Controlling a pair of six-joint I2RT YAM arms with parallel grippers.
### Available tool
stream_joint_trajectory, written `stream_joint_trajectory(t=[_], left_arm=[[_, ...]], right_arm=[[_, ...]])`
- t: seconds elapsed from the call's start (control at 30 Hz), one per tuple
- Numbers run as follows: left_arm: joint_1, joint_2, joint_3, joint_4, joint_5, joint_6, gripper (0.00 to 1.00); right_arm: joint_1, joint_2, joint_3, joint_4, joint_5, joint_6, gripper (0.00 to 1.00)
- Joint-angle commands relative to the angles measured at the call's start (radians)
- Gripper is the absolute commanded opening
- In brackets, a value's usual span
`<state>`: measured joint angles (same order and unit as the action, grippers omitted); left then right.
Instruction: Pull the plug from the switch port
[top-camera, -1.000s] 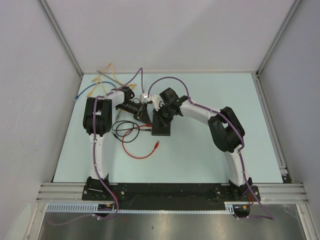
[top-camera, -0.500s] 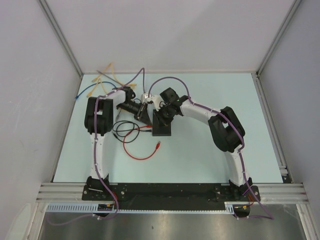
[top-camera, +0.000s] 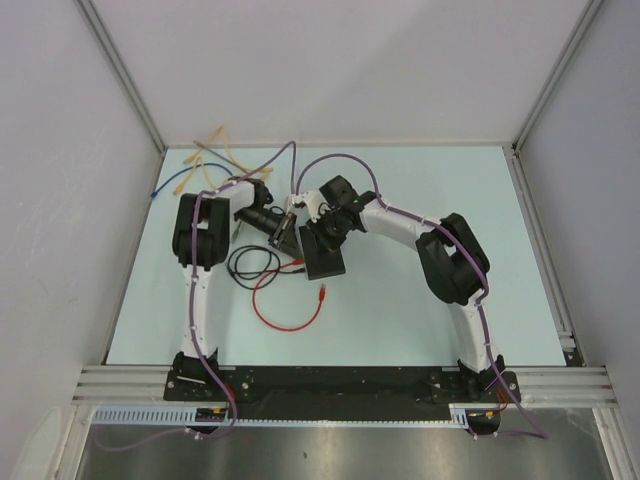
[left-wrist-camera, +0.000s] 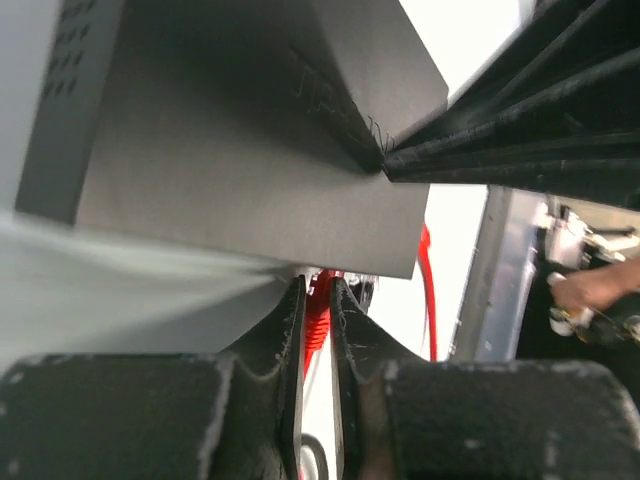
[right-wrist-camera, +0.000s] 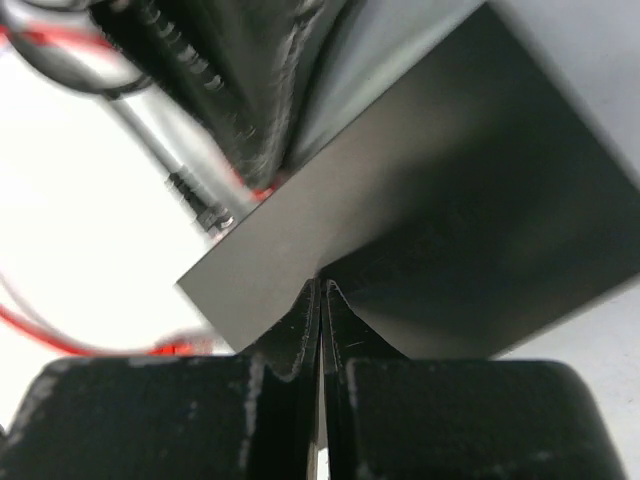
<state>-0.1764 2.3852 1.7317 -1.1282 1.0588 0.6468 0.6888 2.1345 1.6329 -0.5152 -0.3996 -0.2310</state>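
The left arm (top-camera: 198, 238) and right arm (top-camera: 452, 262) are bending inward, the left tool (left-wrist-camera: 316, 292) pinching narrowly, the right tool (right-wrist-camera: 320, 288) pressing fully closed

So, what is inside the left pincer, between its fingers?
The left pincer is shut on a red plug at the edge of the black box. The port itself is covered.

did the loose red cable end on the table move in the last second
Yes. The red cable end has slid a little toward the near rail and slightly right, and its loop bulges closer to that rail.
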Motion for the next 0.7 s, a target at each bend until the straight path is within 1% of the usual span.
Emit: stream_joint_trajectory(t=[0.0, 0.13, 0.17, 0.27, 0.3, 0.43, 0.53, 0.57, 0.6, 0.67], left_arm=[[-0.044, -0.012, -0.046, -0.124, -0.086, 0.123, 0.0], [-0.044, 0.023, 0.054, -0.163, -0.06, 0.105, 0.0], [-0.044, 0.043, 0.109, -0.169, -0.056, 0.093, 0.0], [-0.044, 0.061, 0.181, -0.196, -0.056, 0.086, 0.0], [-0.043, 0.066, 0.184, -0.197, -0.066, 0.088, 0.0], [-0.038, 0.042, 0.122, -0.19, -0.106, 0.105, 0.0], [-0.029, 0.003, -0.004, -0.145, -0.125, 0.103, 0.0], [-0.025, -0.006, -0.023, -0.124, -0.126, 0.087, 0.02], [-0.02, -0.014, -0.041, -0.098, -0.128, 0.067, 0.17], [-0.008, -0.034, -0.075, -0.033, -0.097, 0.01, 0.3]], right_arm=[[-0.002, 0.031, -0.016, -0.002, 0.047, -0.005, 0.0], [0.0, 0.036, -0.013, -0.003, 0.044, -0.007, 0.0], [0.0, 0.036, -0.015, -0.003, 0.044, -0.007, 0.0], [-0.002, 0.03, -0.022, 0.0, 0.047, -0.007, 0.0], [-0.002, 0.028, -0.022, 0.001, 0.047, -0.007, 0.0], [-0.005, 0.027, -0.027, 0.003, 0.05, -0.008, 0.0], [-0.005, 0.027, -0.024, 0.003, 0.05, -0.008, 0.0], [-0.005, 0.03, -0.022, 0.003, 0.05, -0.008, 0.0], [-0.005, 0.03, -0.022, 0.003, 0.05, -0.008, 0.0], [-0.005, 0.036, -0.018, 0.001, 0.047, -0.01, 0.0]])
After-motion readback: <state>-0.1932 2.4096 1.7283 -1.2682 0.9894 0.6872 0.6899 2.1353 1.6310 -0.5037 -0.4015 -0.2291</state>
